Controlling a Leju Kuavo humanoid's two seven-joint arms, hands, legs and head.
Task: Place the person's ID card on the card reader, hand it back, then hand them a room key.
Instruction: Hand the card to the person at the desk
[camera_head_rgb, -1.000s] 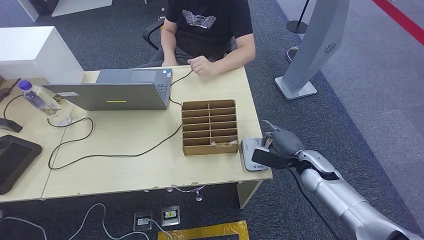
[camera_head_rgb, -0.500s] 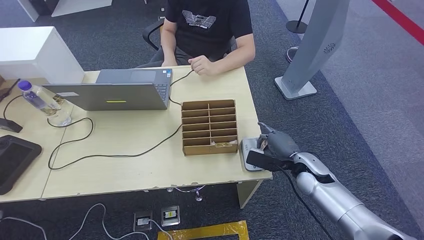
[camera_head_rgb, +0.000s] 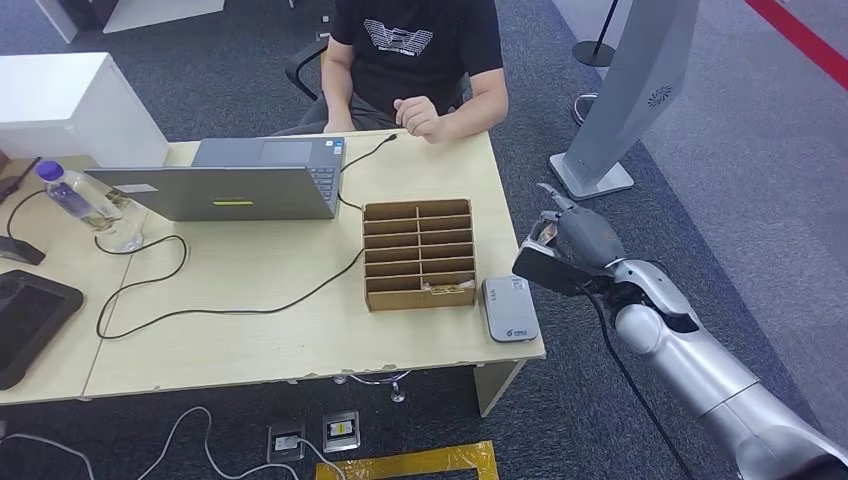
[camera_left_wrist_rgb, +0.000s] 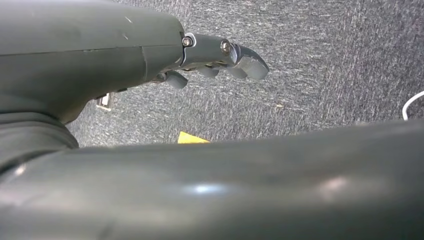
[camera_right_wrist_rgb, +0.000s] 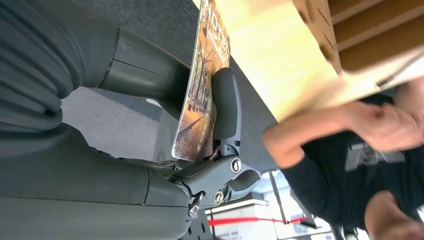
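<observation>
Card (camera_right_wrist_rgb: 200, 95) (autumn-tree print) sits pinched in right robot hand (camera_head_rgb: 568, 248), clear of reader (camera_head_rgb: 510, 309).

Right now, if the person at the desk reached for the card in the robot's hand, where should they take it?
Probably by the card's free end, which sticks out past the right hand. The fingers cover the other end, so come from the desk side.

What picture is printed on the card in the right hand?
The card shows an orange-brown autumn tree scene, best seen in the right wrist view.
</observation>
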